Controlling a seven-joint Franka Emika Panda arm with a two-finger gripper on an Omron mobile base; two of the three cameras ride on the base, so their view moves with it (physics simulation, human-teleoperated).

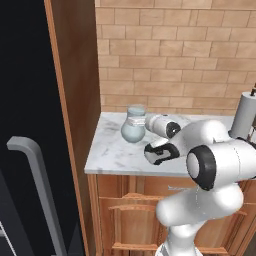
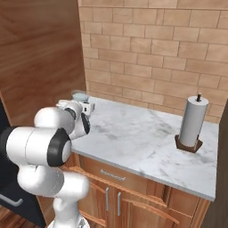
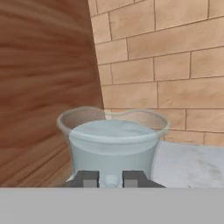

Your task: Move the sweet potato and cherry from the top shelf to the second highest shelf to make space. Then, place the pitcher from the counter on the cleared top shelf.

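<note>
Claw (image 3: 110, 179) was drawn in tight on the pitcher (image 1: 133, 125), its two dark tips on either side of the handle, in front of the neck, as I read it from the hand view, where the flared rim and pale blue-green body rose straight ahead of the fingers (image 3: 89, 178). From the left base view, my white arm reached across the counter (image 1: 112, 157) to the pitcher's side, wrist level with the jug's middle.

That pitcher stood on the counter near its back left corner, just beside the tall wooden panel (image 1: 75, 100) and close to the brick wall (image 2: 151, 49). It sat upright; I could not tell whether its base had left the stone. The paper towel roll (image 2: 192, 121) stood well apart, toward the counter's right edge.

I judged the step in hand to be the pickup of the pitcher for the top shelf. To do it well, I reckoned I should lift straight up before turning, since the wooden panel was so near on the left and any swing that way could knock the jug. The body was bulbous and glassy, so I expected it could slip or pivot in a narrow pinch; a slow, level carry with the rim kept upward seemed wisest. I would back away from the wall first, then travel.
</note>
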